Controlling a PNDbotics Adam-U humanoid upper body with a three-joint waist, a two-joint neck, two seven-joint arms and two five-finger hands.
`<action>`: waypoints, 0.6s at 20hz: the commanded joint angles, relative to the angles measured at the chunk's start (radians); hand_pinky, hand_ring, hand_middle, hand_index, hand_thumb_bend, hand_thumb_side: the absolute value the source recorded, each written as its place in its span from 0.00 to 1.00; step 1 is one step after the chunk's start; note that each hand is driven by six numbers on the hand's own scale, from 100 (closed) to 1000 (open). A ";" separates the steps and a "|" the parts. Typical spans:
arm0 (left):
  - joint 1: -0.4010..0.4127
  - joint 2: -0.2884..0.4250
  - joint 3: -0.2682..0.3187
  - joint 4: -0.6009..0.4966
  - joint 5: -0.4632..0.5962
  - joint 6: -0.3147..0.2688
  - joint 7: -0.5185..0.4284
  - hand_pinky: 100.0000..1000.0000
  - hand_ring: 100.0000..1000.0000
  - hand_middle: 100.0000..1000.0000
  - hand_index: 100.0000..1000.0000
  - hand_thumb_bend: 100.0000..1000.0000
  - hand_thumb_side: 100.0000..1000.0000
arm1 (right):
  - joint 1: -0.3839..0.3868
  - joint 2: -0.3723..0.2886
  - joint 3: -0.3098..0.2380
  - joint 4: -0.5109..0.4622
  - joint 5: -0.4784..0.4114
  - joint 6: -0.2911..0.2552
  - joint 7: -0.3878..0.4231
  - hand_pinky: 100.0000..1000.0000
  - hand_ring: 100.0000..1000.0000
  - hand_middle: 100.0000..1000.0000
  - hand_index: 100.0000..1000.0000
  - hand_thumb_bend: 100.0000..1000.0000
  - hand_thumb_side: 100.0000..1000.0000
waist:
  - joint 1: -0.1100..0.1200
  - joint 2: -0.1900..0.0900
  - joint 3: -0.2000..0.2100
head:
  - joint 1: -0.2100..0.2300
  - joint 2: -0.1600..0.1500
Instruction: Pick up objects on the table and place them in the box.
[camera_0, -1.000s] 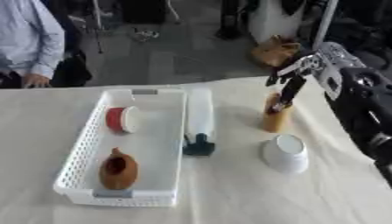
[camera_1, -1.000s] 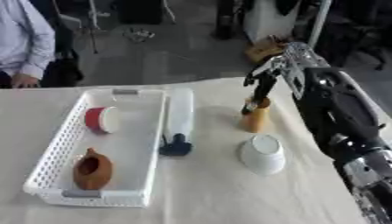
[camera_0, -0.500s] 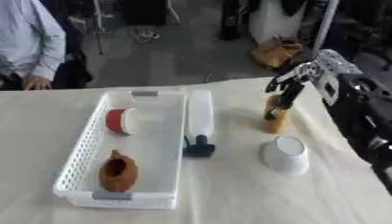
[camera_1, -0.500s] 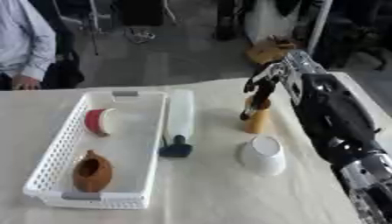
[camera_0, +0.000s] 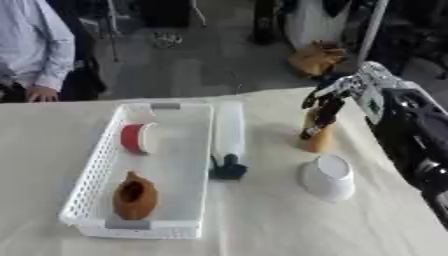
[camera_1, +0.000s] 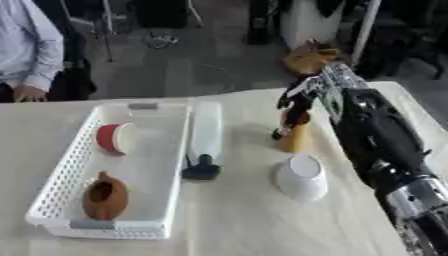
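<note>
Cream cloth covers the worktop (camera_0: 262, 225), with a cluttered dark floor beyond it. The right hand (camera_0: 337, 97) has its fingers (camera_0: 325, 111) curled down over the top of an upright tan cup (camera_0: 318, 140); whether they clamp it I cannot tell. Judging by this, the grasp is under way; next comes lifting it left to the basket (camera_0: 92, 172), past the white tube (camera_0: 229, 137) and clear of the white cup (camera_0: 327, 177) below the fingers.
</note>
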 joint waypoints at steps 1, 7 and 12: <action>-0.017 0.011 0.003 -0.015 0.005 -0.002 -0.002 0.97 0.96 0.81 0.89 0.00 1.00 | -0.018 -0.012 -0.010 0.001 0.013 0.004 -0.008 0.88 1.00 1.00 1.00 0.51 0.46 | 0.001 -0.012 0.001 | -0.005 -0.010; -0.018 0.012 0.004 -0.015 0.008 -0.001 -0.003 0.97 0.96 0.81 0.88 0.00 1.00 | -0.018 -0.011 -0.013 0.011 0.018 0.009 -0.009 0.87 0.99 1.00 1.00 0.50 0.45 | 0.004 -0.011 0.001 | -0.007 -0.011; -0.019 0.013 0.004 -0.015 0.008 0.000 -0.002 0.97 0.96 0.81 0.88 0.00 1.00 | -0.025 -0.013 -0.011 0.021 0.026 0.015 0.013 0.83 0.98 1.00 1.00 0.44 0.39 | 0.003 -0.011 -0.004 | -0.007 -0.009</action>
